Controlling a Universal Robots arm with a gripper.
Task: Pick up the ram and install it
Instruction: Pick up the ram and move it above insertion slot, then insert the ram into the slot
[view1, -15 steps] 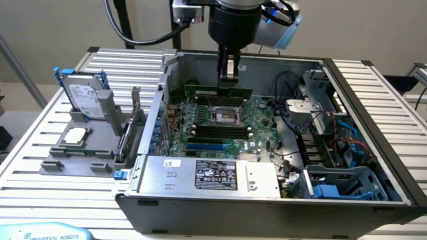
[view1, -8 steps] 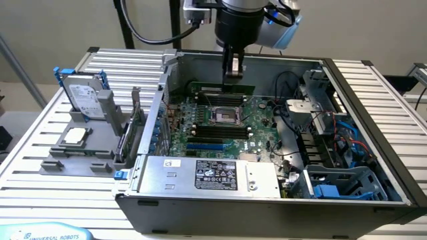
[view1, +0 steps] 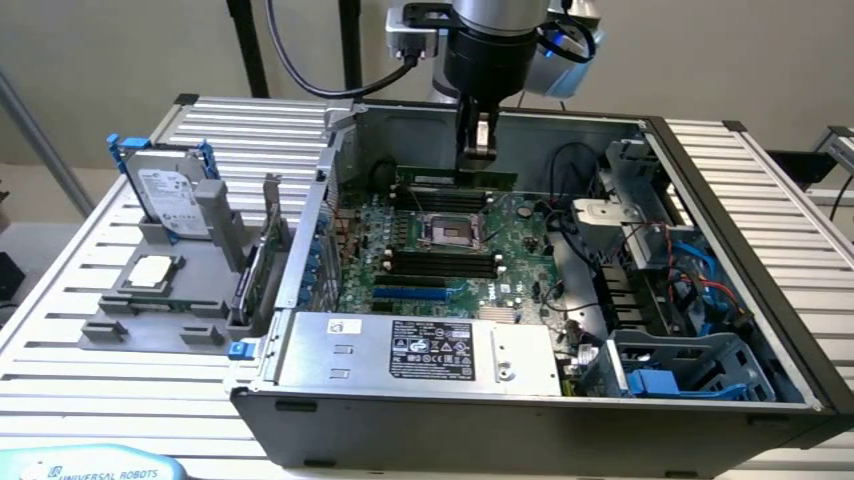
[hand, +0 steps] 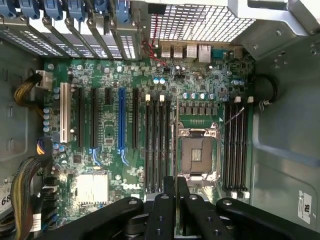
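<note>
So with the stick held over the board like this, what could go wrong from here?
1. The gripper is shut on the ram. In the wrist view the ram's edge lines up between the memory slots and the open CPU socket. Lowered like this, it might miss a slot and strike the socket.
2. It is pinched at one spot along its top edge, so pressing down could tilt it and seat one end only.

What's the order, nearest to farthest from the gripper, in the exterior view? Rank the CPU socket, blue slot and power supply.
From the gripper, which holds the ram:
1. CPU socket, mid-board.
2. blue slot, at the board's near edge.
3. power supply, at the case front.
</note>
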